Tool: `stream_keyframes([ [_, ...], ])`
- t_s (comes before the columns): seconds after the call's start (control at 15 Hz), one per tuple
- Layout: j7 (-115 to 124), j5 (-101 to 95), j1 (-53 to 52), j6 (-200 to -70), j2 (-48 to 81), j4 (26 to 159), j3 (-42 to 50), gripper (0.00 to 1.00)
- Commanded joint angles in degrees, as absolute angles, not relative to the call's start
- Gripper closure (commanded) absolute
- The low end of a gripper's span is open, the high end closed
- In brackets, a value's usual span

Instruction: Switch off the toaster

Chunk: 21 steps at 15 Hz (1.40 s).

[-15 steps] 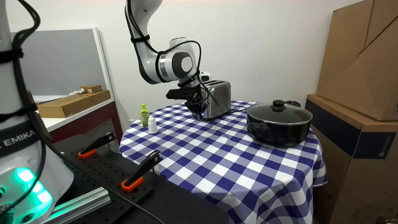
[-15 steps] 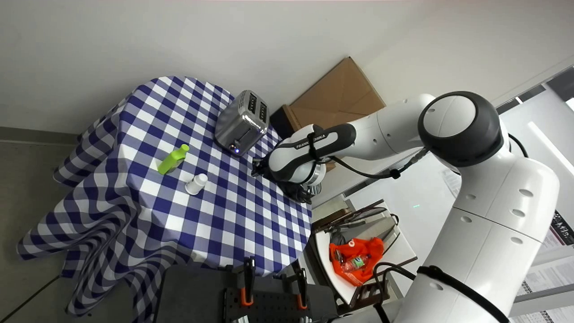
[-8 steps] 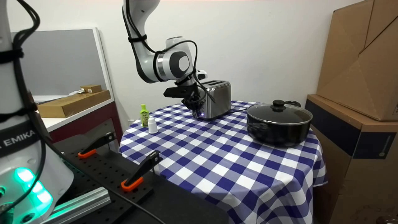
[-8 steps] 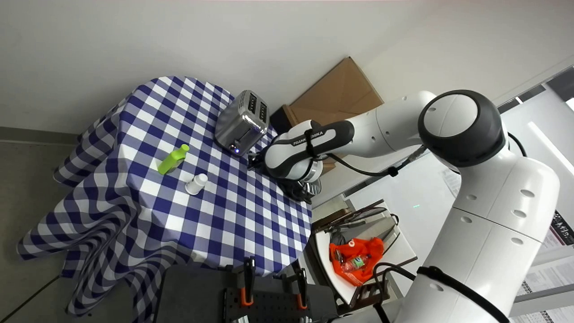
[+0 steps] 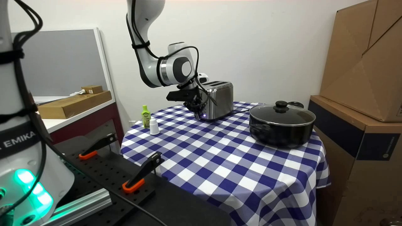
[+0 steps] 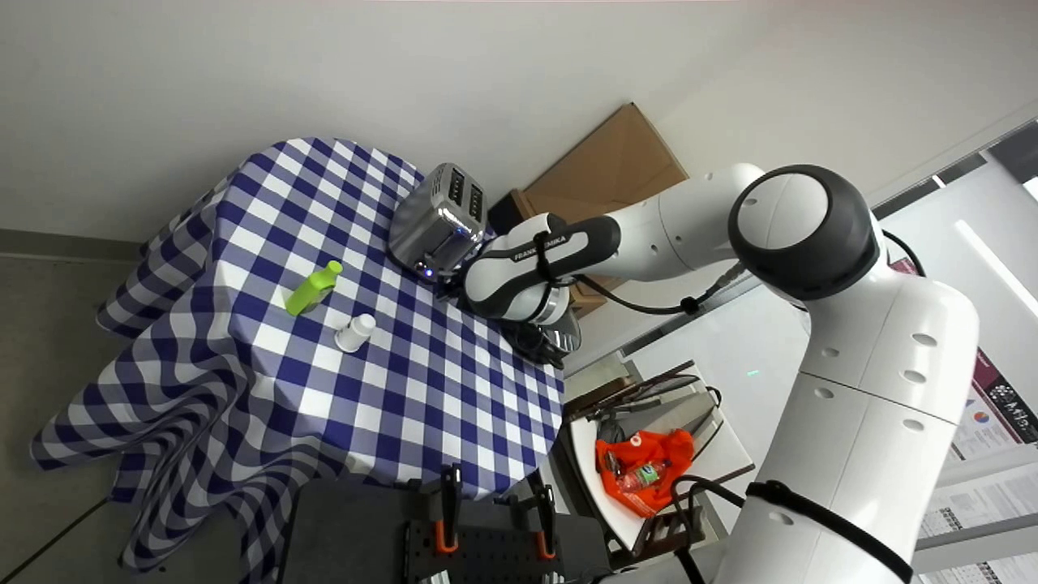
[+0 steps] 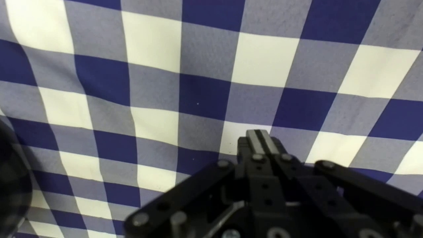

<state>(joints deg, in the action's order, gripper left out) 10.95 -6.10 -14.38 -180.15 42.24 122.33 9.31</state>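
Observation:
The silver-grey toaster (image 5: 222, 99) stands upright at the back of the table; it also shows in an exterior view (image 6: 426, 227). A small blue-purple light glows low on its end panel (image 6: 425, 268). My gripper (image 5: 198, 116) points down just beside that end panel, with its fingertips near the toaster's lower part. In an exterior view the gripper (image 6: 444, 287) is at the panel's lower corner; whether it touches cannot be told. In the wrist view the fingers (image 7: 261, 142) are together with nothing between them, above the cloth. The toaster is out of the wrist view.
A black lidded pot (image 5: 281, 128) stands on the checked cloth (image 5: 220, 157); its dark side shows in the wrist view (image 7: 13, 185). A green bottle (image 5: 146, 116) and a white bottle (image 5: 154, 127) stand near the table's edge. Cardboard boxes (image 5: 361, 62) stand beside the table.
My gripper has moved closer to the toaster's end panel, with little change in height. The toaster, pot and bottles have not moved.

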Motion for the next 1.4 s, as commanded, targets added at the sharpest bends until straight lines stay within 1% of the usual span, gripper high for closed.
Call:
stream_keyframes([
  [0.0,9.47,-4.04,-15.49,-181.44,46.08,117.52,9.44,1.0],
  [0.47,9.59,-4.13,-17.69,-180.03,50.34,110.7,10.59,1.0],
  [1.13,10.05,-5.26,-19.08,-173.5,53.37,105.0,12.62,1.0],
  [1.27,10.55,-5.29,-19.08,-174.14,53.84,104.17,12.84,1.0],
  [1.33,11.11,-5.05,-19.08,-177.22,54.34,104.18,12.87,1.0],
])
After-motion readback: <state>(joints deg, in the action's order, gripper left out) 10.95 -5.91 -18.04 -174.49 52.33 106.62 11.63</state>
